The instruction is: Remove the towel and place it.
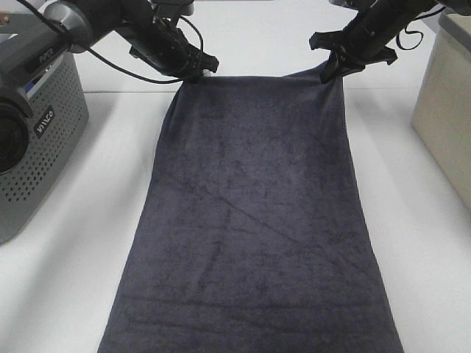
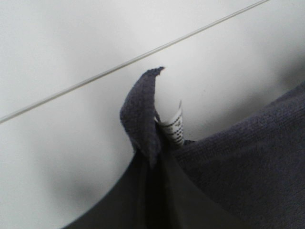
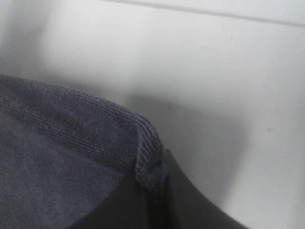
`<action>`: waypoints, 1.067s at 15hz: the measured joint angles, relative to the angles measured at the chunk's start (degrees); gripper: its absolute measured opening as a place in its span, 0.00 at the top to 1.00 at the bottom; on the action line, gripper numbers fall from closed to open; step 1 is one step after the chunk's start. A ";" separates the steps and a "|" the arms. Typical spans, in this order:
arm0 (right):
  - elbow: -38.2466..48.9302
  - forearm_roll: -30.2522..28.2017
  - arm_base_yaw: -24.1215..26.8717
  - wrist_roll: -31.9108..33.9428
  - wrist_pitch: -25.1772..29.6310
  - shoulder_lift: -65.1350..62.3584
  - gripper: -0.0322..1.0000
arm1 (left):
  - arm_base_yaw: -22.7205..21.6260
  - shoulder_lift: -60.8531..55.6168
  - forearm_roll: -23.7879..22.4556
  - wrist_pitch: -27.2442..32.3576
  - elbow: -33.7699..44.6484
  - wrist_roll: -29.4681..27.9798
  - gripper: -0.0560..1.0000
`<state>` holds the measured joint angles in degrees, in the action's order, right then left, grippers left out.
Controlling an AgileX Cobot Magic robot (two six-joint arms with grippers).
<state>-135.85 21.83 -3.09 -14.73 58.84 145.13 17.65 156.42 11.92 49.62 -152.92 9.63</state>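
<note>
towel (image 1: 254, 220) — matt, napped terry cloth | table (image 1: 66, 279) — smooth, matt white | tag (image 2: 174, 125) — printed fabric

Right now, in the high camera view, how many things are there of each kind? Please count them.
Towel: 1
Grippers: 2, the left gripper and the right gripper, each pinching a far corner of the towel
Grey perforated device: 1
Beige box: 1
Total: 5

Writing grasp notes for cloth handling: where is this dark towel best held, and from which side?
By its two far corners, one per hand, approached from the far edge. The towel is long, so pinching each hemmed corner keeps it spread; the left hand and right hand already do.
</note>
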 joint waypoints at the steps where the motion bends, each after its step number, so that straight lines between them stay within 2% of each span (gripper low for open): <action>1: 0.00 1.55 0.00 -1.15 -2.81 0.00 0.95 | 0.00 0.00 -1.15 -1.60 0.00 0.00 0.92; 3: 0.00 4.41 0.00 -3.95 -7.68 0.00 0.95 | 0.00 0.00 -3.09 -6.88 0.00 -0.06 0.92; 6: 0.00 5.56 0.00 -5.16 -12.32 0.17 0.95 | 0.00 0.23 -4.30 -13.69 0.00 -0.06 0.92; 9: 0.00 6.07 0.00 -6.65 -14.32 0.97 0.95 | 0.00 1.95 -4.64 -15.93 0.00 -0.06 0.92; 13: 0.00 9.80 0.00 -10.31 -19.02 3.90 0.95 | 0.00 4.18 -7.39 -20.45 0.06 -0.23 0.92; 16: 0.00 11.12 0.00 -12.43 -23.84 7.28 0.94 | 0.00 7.33 -8.48 -28.48 0.06 -0.23 0.92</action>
<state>-135.85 32.95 -3.09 -27.16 35.01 152.41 17.65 163.75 3.44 21.14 -152.87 9.40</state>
